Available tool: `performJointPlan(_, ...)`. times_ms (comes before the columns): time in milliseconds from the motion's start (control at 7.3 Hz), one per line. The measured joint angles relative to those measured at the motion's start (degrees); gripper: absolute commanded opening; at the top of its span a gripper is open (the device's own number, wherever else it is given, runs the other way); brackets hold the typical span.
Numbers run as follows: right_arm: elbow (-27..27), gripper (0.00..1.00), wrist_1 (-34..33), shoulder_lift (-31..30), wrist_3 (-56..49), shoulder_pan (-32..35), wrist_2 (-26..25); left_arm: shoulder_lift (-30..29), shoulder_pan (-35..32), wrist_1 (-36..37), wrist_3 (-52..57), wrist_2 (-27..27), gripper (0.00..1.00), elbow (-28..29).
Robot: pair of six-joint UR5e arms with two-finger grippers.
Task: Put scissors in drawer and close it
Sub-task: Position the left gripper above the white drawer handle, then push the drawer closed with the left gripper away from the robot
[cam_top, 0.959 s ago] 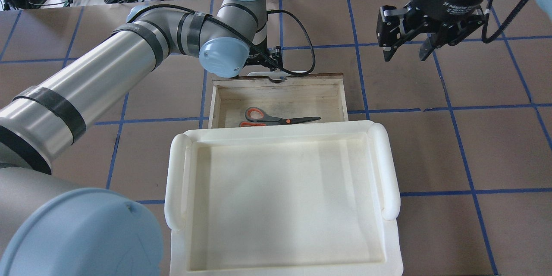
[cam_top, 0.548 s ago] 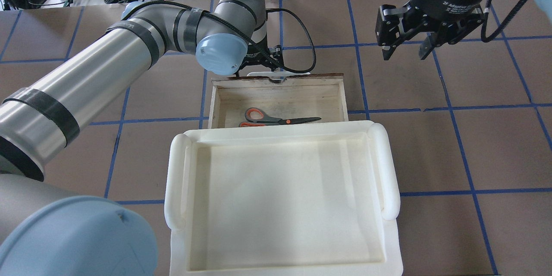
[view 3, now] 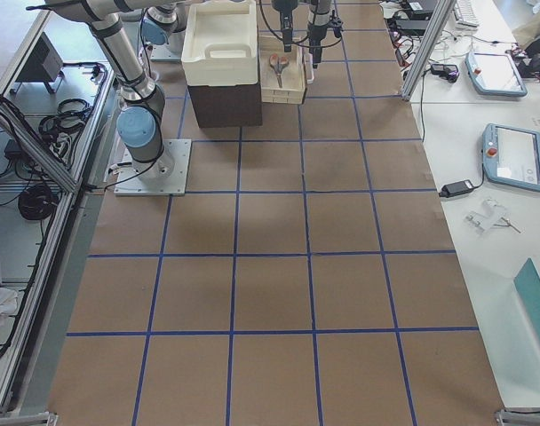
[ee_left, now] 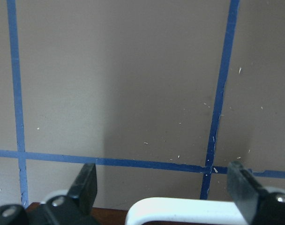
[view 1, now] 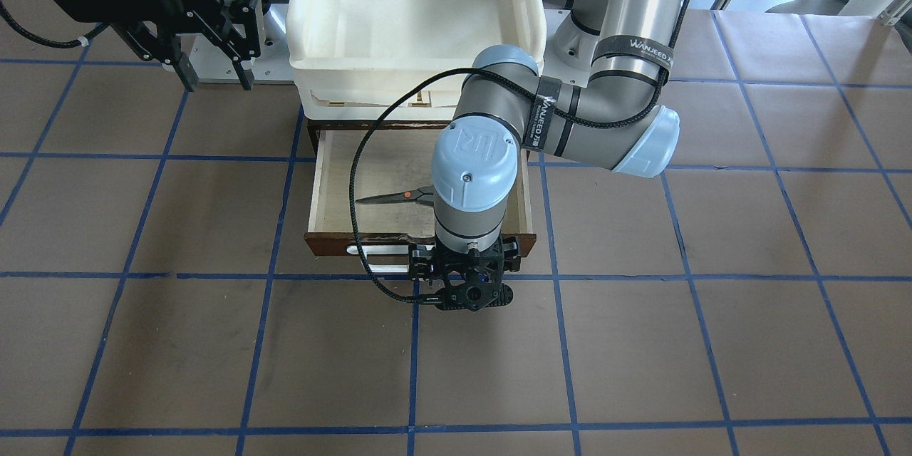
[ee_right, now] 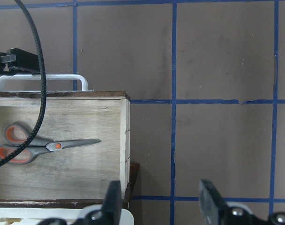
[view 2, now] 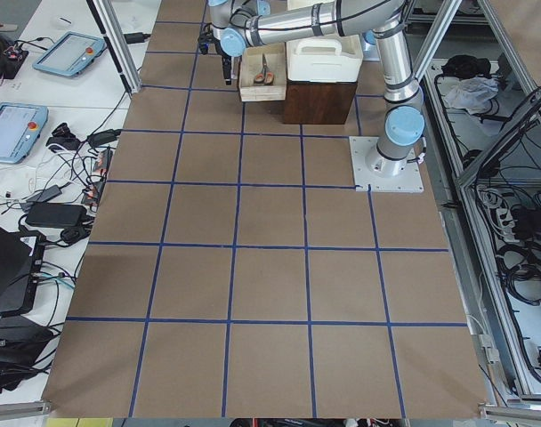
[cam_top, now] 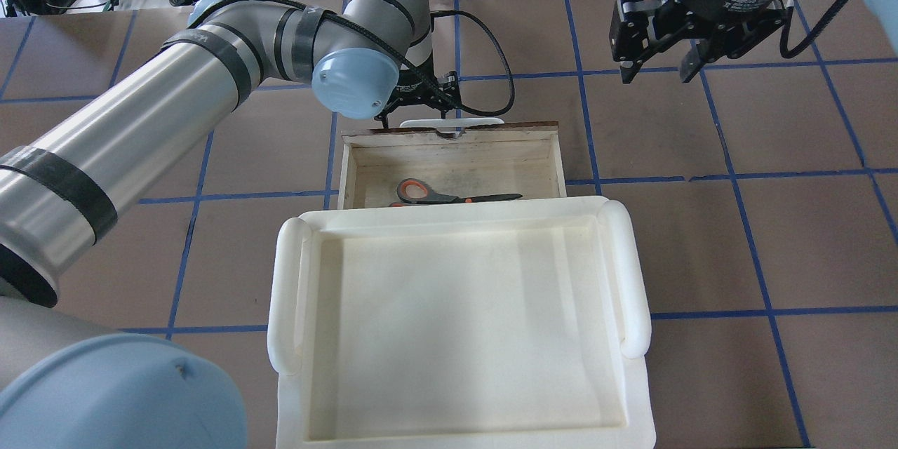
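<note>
Overhead view, left to right. The left arm (cam_top: 140, 126) enters from the left. Its straps are black, and the joint caps are blue. The left gripper (ee_left: 163, 180) is at the far side of the drawer front with its fingers spread apart, nothing clamped. The white bar handle (ee_left: 180, 208) lies low between them; can't tell if they touch it.

In the middle, the drawer (cam_top: 558, 161) is pulled out, showing its pale wood inside. The scissors (cam_top: 456, 196) lie flat in it, orange-lined loops to the left and blades pointing right. They sit near the tray side, with one loop partly hidden under the tray rim. The cream tray stack (cam_top: 635, 273) sits over the drawer's back part.

On the right, the right gripper (cam_top: 656, 70) is printed "2F Adaptive…", the rest cut off. Its fingers are released and hold nothing, above the brown table (cam_top: 772, 238) with its blue tape grid, well apart from the drawer.
</note>
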Motion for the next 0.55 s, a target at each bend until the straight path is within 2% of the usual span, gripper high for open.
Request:
performJointPlan(137, 0.00, 0.65, -0.34, -0.06, 0.19, 0.00, -0.05, 0.17, 0.00, -0.48, -0.09, -0.10, 1.00, 0.00)
performJointPlan(274, 0.00, 1.00, -0.39, -0.13, 0.27, 0.00, -0.08, 0.32, 0.01, -1.10, -0.70, -0.15, 1.00, 0.00)
performJointPlan(548, 0.14, 1.00, -1.76, 0.08, 0.02, -0.29, -0.57, 0.57, 0.01, -2.27, -2.42, -0.50, 1.00, 0.09)
